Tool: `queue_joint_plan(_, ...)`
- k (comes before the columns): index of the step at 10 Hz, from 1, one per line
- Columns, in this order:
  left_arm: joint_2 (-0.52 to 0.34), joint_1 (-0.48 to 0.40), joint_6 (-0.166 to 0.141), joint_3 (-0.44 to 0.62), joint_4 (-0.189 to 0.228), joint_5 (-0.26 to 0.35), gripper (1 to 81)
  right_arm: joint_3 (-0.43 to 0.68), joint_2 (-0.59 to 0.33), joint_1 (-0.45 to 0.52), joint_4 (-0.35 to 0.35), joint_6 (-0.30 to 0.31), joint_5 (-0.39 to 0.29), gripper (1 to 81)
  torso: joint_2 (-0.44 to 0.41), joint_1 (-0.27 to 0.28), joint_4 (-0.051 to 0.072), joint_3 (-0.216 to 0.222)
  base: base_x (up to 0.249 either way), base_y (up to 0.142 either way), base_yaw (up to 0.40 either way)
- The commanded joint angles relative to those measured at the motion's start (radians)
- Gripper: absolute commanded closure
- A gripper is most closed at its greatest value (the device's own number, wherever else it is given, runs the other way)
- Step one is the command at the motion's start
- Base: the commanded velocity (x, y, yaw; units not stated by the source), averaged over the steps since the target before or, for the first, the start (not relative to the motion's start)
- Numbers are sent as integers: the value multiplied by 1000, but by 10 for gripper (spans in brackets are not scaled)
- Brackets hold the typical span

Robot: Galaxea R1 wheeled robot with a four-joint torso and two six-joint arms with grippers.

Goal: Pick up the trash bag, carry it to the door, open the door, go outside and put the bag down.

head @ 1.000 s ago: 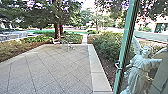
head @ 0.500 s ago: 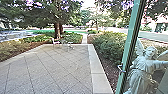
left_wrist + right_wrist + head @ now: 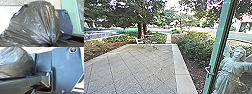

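The black trash bag (image 3: 33, 23) is large in the left wrist view, its folds drawn together into a tight neck. My left gripper (image 3: 50, 44) is shut on that gathered neck. In the right wrist view the rounded side of the bag (image 3: 16, 60) shows beyond the jointed bar of my arm; the state of my right gripper cannot be made out. The green-framed door (image 3: 220, 45) leans across the right of the head view, with a metal handle (image 3: 209, 71) on its edge. A green frame (image 3: 69, 7) also stands behind the bag in the left wrist view.
Paving (image 3: 134, 70) with a pale stone border (image 3: 180, 65) stretches ahead. Bushes (image 3: 194, 47) line its right side. A pale winged statue (image 3: 234, 67) is beside the door frame. Light chairs (image 3: 140, 41) stand at the far edge, near a tree trunk (image 3: 141, 30).
The camera has moved forward a little with the robot, so the door frame, its handle and the statue show farther toward the right edge of the head view.
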Motion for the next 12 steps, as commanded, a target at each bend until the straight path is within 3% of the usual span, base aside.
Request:
queue_joint_plan(1, 2, -59, 7, 4, 3, 67, 811, 17, 23, 43, -12, -10, -57, 10, 0, 0, 0, 0, 102, 0, 0)
queue_joint_plan(12, 2, -56, 7, 4, 3, 67, 811, 14, 21, 42, -14, -10, -57, 10, 1, -1, 0, -1, 103, 0, 0)
